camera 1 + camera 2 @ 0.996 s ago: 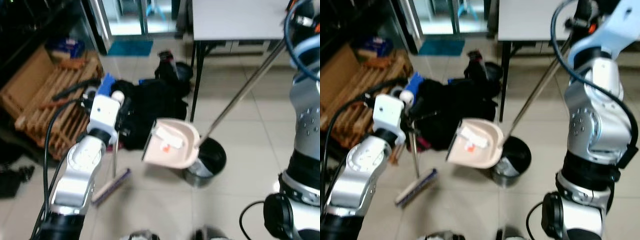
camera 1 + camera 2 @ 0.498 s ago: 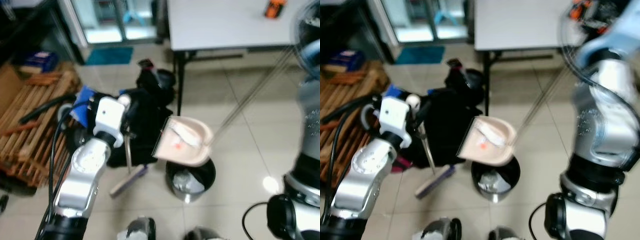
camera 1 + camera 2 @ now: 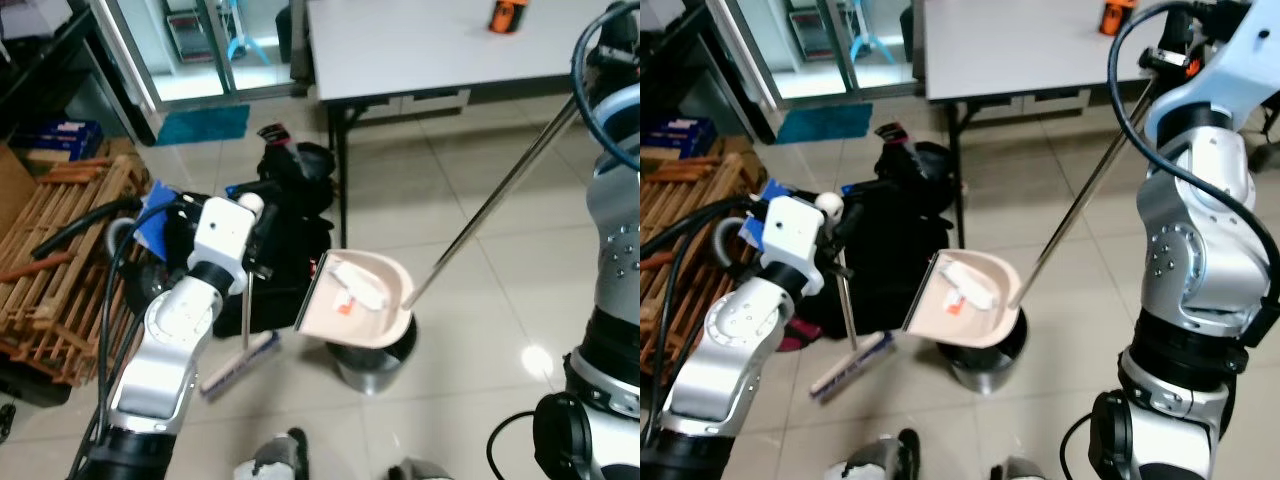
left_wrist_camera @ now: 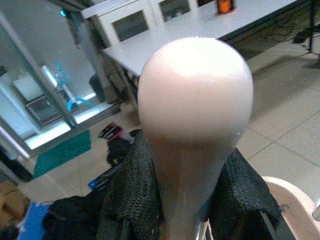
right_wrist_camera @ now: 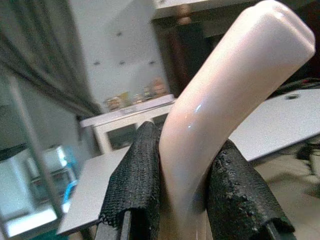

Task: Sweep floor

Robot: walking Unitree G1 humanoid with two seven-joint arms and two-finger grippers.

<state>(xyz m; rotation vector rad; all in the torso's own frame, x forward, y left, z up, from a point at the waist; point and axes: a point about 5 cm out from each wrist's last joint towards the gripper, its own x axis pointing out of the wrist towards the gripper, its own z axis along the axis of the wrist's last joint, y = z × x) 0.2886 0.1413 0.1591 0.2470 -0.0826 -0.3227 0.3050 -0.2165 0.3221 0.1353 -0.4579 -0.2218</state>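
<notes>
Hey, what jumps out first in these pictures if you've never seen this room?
A pale dustpan on a long metal pole, held by the right gripper, hangs tilted over a small black bin. Beside it, the left gripper holds a long-handled broom, bristles on the tile near a black bag.

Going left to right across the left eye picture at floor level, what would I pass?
Wooden slatted rack → broom head → pink dustpan over the metal bin → robot's right arm.

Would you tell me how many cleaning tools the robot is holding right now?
2: a broom in the left gripper, and a dustpan over the bin, in the right gripper.
</notes>
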